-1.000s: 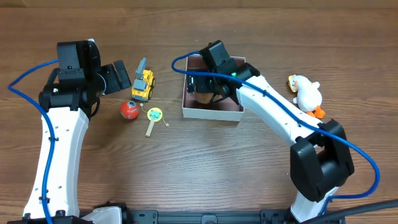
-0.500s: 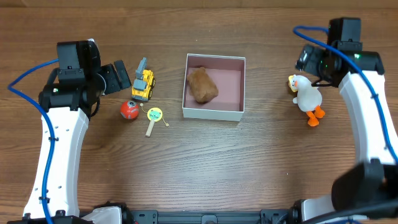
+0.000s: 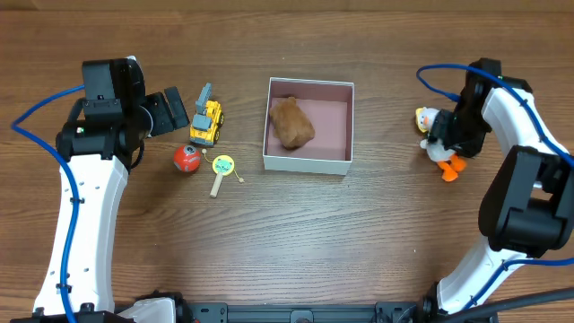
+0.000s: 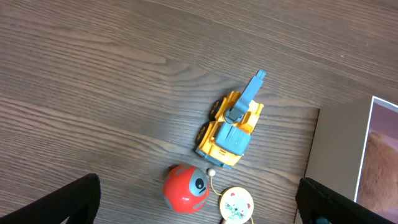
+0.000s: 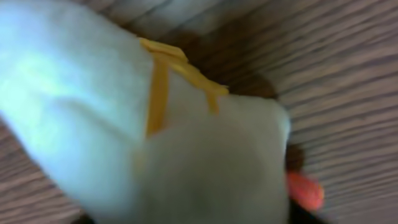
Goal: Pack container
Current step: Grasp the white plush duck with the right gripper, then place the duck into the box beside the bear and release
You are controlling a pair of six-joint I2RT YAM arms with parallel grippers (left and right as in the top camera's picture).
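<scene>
The container (image 3: 305, 164) stands mid-table, white outside and pink inside, with a brown plush toy (image 3: 291, 123) in its left half. To its right a white plush duck (image 3: 425, 118) with orange feet lies on the wood. My right gripper (image 3: 448, 135) sits down over the duck's body. In the right wrist view the blurred duck (image 5: 186, 137) fills all the space between my right gripper's (image 5: 199, 214) fingers. My left gripper (image 3: 175, 109) hangs open at the left, holding nothing; in its wrist view the left gripper (image 4: 205, 202) frames the small toys below it.
Left of the container lie a yellow and blue digger truck (image 3: 206, 121) (image 4: 231, 132), a red ball (image 3: 186, 158) (image 4: 185, 188) and a small cat-face paddle (image 3: 221, 168) (image 4: 236, 205). The container's white left wall (image 4: 336, 155) shows at the right edge of the left wrist view.
My right arm left the brown plush in the container, swung to the right and came down over the duck, where its jaws have narrowed. The left arm has not moved.
</scene>
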